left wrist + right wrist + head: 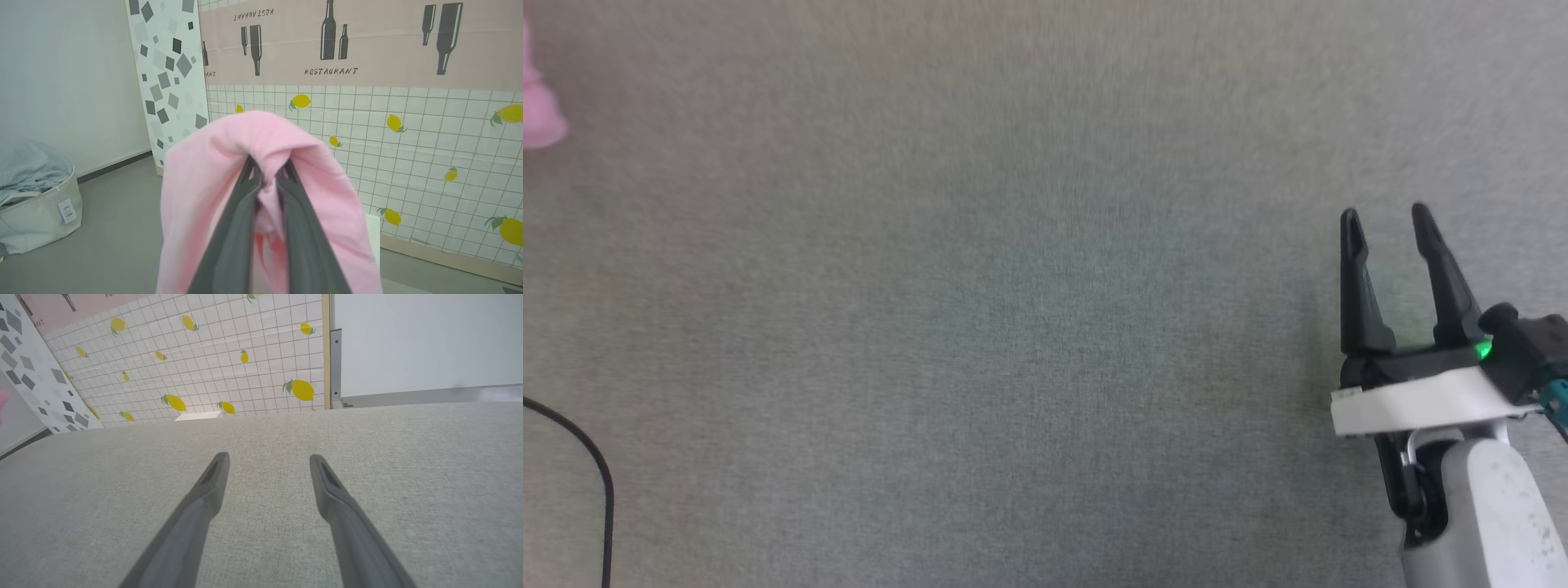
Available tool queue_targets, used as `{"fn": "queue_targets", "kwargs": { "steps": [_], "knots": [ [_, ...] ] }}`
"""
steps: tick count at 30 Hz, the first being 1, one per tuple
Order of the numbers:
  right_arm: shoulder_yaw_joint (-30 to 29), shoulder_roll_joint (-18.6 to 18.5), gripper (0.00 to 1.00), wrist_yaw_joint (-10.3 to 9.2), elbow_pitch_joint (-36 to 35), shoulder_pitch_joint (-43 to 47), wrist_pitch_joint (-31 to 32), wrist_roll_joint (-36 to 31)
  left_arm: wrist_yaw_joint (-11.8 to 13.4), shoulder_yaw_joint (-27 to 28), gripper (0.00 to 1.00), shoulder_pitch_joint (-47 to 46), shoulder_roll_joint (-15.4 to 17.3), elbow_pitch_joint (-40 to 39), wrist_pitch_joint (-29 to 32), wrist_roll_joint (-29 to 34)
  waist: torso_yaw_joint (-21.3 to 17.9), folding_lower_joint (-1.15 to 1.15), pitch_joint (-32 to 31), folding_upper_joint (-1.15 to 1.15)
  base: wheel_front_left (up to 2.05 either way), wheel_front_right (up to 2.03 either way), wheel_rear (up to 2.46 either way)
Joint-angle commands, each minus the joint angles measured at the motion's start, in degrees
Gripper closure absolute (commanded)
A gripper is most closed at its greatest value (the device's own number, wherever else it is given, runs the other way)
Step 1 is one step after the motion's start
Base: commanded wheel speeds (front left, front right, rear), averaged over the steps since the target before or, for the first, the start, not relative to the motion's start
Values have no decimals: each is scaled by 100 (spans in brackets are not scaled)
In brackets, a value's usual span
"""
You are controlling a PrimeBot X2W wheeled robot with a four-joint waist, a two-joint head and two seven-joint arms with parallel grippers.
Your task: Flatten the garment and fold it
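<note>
In the head view, a small piece of the pink garment point(539, 114) shows at the far left edge, about 10 o'clock, blurred and cut by the frame. Below it, at about 8 o'clock, a thin black cable point(596, 482) curves over the grey woven surface point(1013, 327).

In the left wrist view, the left gripper point(269, 165) has its two dark fingers point(233, 237) drawn almost together, with a fold of the garment pinched between the tips. The cloth lies over the tips from 12 o'clock and hangs down on both sides of the fingers, to 7 o'clock and to 5 o'clock. The gripper is lifted off the surface and points out towards the room: behind the cloth stands a wall panel point(429, 155) with a white grid and yellow lemons. At 9 o'clock of this view, a pale basket point(36, 220) with light blue cloth inside sits on the floor.

The right gripper point(1387, 216) is at about 4 o'clock of the head view. Its fingers are spread wide apart and point to 12 o'clock, leaning a little to 11. Nothing is between them. A green light point(1483, 351) shines at the base of the fingers, and the pale forearm point(1494, 506) goes down to 5 o'clock. In the right wrist view, the two fingers reach forward low over the grey surface; I cannot tell if the tips touch it. This gripper is well apart from the garment.
</note>
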Motion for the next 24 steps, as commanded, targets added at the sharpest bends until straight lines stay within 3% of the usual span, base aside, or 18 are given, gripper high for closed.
{"fn": "queue_targets", "kwargs": {
  "steps": [1, 8, 12, 14, 19, 24],
  "knots": [
    [1, -9, 0, -11, 30, 120, -28, 71, -91, -128, 100, -137, 38, -3, -154, 99, -25, 0, -1020, 0, 0, 0, 0],
    [-116, -9, 0, -11, 93, 585, -28, 153, -656, -1033, 100, -395, -377, -18, -202, 166, -393, 0, -1911, 0, 0, 0, 0],
    [-191, -9, 0, -11, 100, 813, -29, 133, -912, -1638, 100, -361, -848, -98, 36, 102, -590, 0, -2260, 0, 0, 0, 0],
    [-216, -9, 0, -11, 93, 951, -29, 138, -1071, -2065, 100, -257, -1294, -75, 285, -76, -729, 0, -2431, 0, 0, 0, 0],
    [-129, -9, 0, -11, 69, 1035, -29, 121, -1231, -2744, 100, -15, -1948, 220, 731, -330, -990, 0, -2504, 0, 0, 0, 0],
    [-58, -9, 0, -11, 31, 1034, -27, 156, -1212, -3230, 100, 281, -2312, 924, 1353, -456, -1305, 0, -2431, 0, 0, 0, 0]
  ]
}}
